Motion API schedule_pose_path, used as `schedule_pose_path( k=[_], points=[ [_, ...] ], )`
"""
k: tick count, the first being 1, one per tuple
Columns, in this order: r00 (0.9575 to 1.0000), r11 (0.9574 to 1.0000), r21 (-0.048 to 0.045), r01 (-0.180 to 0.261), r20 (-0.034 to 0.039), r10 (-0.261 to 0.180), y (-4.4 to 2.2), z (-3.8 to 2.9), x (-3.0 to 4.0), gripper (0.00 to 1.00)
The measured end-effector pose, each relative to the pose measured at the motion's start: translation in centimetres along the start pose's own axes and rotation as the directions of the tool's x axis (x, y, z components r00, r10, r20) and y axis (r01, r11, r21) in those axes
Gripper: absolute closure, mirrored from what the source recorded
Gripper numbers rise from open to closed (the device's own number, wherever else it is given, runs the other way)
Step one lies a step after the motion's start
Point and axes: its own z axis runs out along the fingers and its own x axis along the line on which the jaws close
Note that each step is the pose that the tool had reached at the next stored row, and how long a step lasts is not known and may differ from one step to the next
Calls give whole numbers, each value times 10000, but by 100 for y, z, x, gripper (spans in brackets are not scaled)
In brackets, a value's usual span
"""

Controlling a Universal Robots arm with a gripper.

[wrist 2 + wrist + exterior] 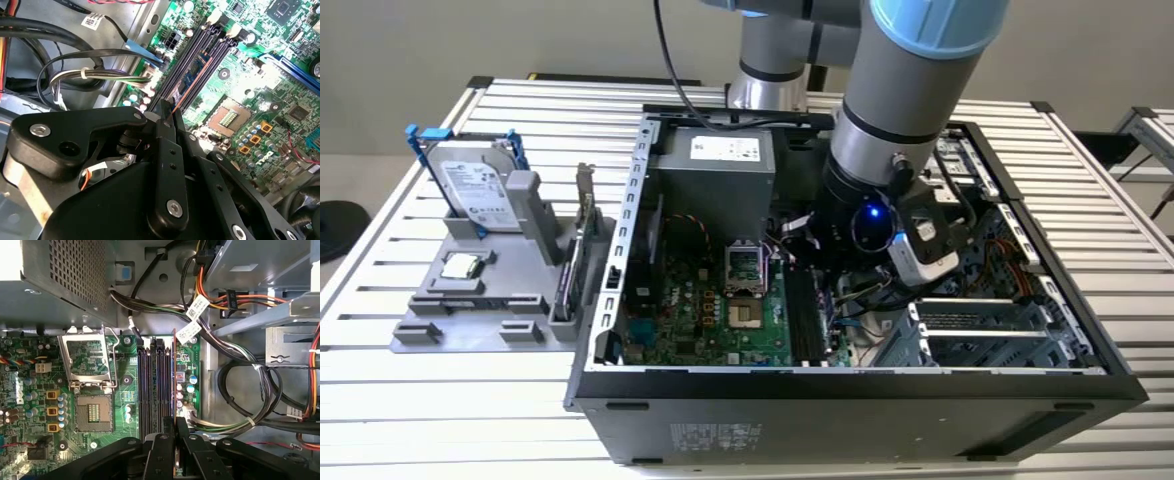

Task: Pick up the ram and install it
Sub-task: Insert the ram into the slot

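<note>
Pincer (175, 440): mine, pressed together on the ram's edge.
Ram (174, 375): upright on edge, standing at the memory slots (152, 385).
Motherboard (125, 405): green, beneath, inside the open computer case (854, 395).

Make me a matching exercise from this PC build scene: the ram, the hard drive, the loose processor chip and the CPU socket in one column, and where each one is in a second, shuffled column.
Things:
1. ram
2. hard drive
3. chip
4. socket

Places:
A. lying flat on the grey holder, outside the case
B. on the motherboard, empty
C. held edge-on in the jaws, at the memory slots
D. standing upright in the grey holder

Pairs: 1-C, 2-D, 3-A, 4-B
</note>
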Motion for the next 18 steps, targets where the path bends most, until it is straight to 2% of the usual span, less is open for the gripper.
schedule_pose_path(
  k=[15, 18],
  points=[
    [9999, 9999, 2, 128, -2, -128, -1, 15, 0, 100],
    [9999, 9999, 3, 128, -1, -128, -1, 57, 0, 100]
  ],
)
